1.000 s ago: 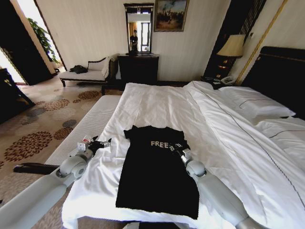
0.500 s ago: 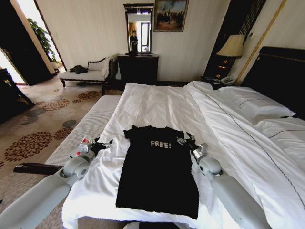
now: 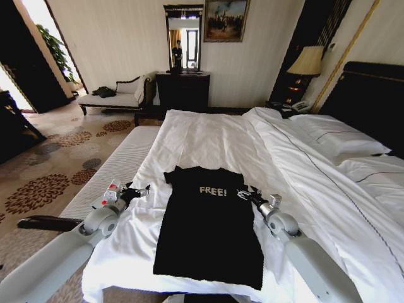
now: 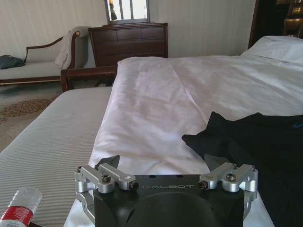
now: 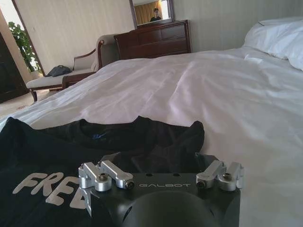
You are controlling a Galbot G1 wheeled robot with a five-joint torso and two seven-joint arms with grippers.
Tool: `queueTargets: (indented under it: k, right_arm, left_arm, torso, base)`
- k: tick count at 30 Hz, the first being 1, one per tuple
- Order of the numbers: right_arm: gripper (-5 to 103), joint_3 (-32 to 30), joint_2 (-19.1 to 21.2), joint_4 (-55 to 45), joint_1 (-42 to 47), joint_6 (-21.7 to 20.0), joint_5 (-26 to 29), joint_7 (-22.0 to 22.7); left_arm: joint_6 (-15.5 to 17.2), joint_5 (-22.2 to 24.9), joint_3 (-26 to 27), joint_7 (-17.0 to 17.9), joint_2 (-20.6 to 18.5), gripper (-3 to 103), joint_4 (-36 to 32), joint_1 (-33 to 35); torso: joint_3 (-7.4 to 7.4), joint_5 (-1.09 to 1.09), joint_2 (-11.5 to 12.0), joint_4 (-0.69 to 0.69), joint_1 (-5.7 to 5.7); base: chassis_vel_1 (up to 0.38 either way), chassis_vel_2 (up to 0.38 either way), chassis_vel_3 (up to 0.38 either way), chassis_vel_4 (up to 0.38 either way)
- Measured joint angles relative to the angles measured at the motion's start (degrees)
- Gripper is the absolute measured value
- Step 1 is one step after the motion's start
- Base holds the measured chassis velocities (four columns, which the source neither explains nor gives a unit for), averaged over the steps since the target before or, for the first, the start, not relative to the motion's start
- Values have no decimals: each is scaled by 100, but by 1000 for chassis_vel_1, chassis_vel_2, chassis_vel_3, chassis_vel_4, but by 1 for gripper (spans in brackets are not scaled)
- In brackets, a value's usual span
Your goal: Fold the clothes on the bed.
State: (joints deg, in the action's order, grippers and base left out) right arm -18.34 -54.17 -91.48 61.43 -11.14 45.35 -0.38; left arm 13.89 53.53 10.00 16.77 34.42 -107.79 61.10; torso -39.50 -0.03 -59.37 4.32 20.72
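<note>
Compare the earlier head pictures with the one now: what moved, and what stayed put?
The right gripper has drawn off the T-shirt, moving to the robot's right, so it now sits at the shirt's right edge by the sleeve and the FREE! lettering shows whole. Its fingers are open and hold nothing. The left gripper, open beside the shirt's left edge, the shirt itself and the bed stayed as they were.
</note>
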Motion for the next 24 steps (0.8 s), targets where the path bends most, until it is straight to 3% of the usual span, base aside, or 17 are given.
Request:
queueTargets:
  k: [1, 4, 6, 10, 16, 19, 21, 24]
  right_arm:
    - [89, 0, 0, 0, 0, 0, 0, 0]
    - [73, 65, 15, 62, -51, -46, 126, 60]
    - [73, 77, 18, 80, -62, -47, 128, 66]
    - [51, 113, 40, 73, -107, -47, 124, 84]
    - [35, 169, 80, -72, -84, -47, 86, 88]
    - [19, 235, 111, -111, -23, -45, 7, 72]
    - [19, 257, 120, -110, 1, -43, -24, 65]
    - [3, 302, 147, -111, 69, -36, -122, 49]
  left_arm:
    - [0, 0, 0, 0, 0, 100, 0, 0]
    - [2, 62, 47, 13, -19, 100, 3, 1]
    - [2, 66, 54, 15, -25, 100, 5, 1]
    - [2, 84, 59, 17, -33, 100, -4, -2]
    - [4, 86, 57, 19, -15, 100, -5, -11]
    - [1, 89, 63, 20, -8, 100, -12, 0]
    - [-3, 96, 73, 19, -9, 100, -26, 7]
    - [-9, 106, 101, 17, -32, 100, -68, 25]
  torso:
    - [0, 0, 0, 0, 0]
    - [0, 0, 0, 2, 0]
    - [0, 0, 0, 2, 0]
    - [0, 0, 0, 1, 0]
    - [0, -1, 0, 1, 0]
    - [0, -1, 0, 1, 0]
    - [0, 0, 0, 1, 0]
    - [0, 0, 0, 2, 0]
  base:
    - [0, 0, 0, 0]
    - [0, 0, 0, 0]
    - [0, 0, 0, 0]
    - [0, 0, 0, 0]
    - [0, 0, 0, 0]
    - [0, 0, 0, 0]
    - [0, 0, 0, 0]
    - [0, 0, 0, 0]
